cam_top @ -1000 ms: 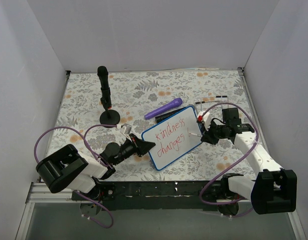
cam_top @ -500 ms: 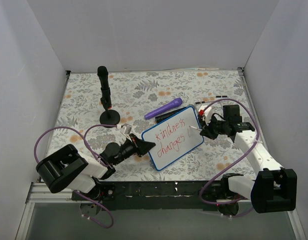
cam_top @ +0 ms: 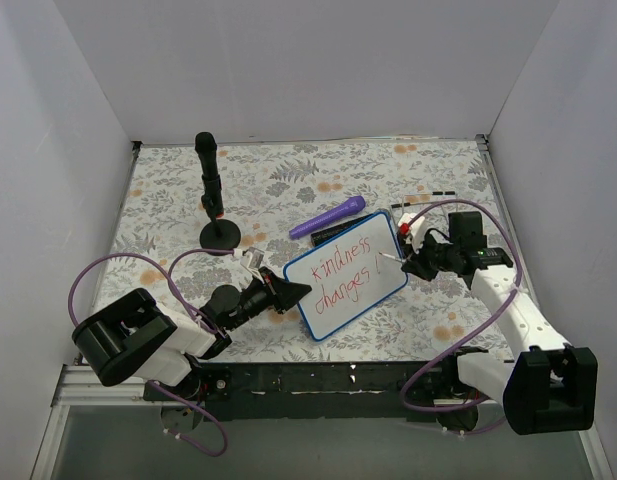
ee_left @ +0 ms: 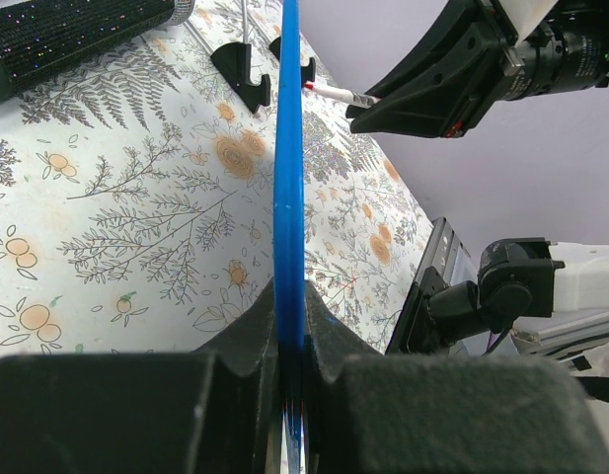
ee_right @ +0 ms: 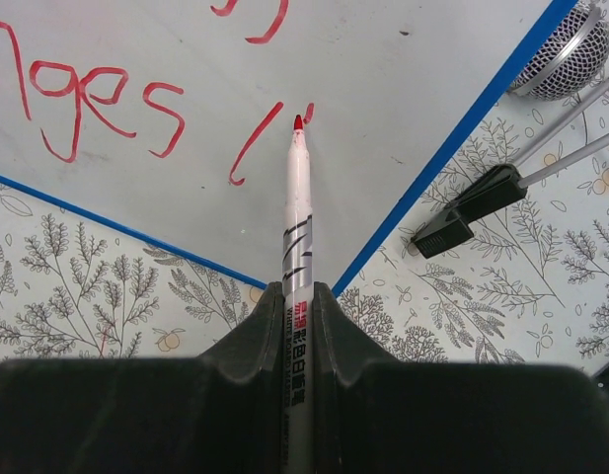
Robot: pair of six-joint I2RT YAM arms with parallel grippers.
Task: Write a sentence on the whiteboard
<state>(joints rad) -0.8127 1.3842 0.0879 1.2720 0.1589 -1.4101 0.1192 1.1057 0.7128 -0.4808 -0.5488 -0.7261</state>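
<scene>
Floral mat (cam_top: 288, 180), white walls around. Count: one whiteboard (cam_top: 333, 320), one red marker (ee_right: 298, 227), one purple microphone (cam_top: 328, 217), one black stand (cam_top: 210, 190), two grippers. Whiteboard is held above the mat between the grippers: white face, thin blue frame, rounded corners. Sentence (cam_top: 346, 272) on it is red handwriting in two lines, "kindness" over "changes", plus a lone "l" stroke and a short dash. Left gripper (cam_top: 293, 291) is clamped on the whiteboard's left corner. Right gripper (cam_top: 408, 262), at its right edge, pinches the red marker, tip at the dash. Purple microphone lies just behind its far edge, stand well off far-left.
</scene>
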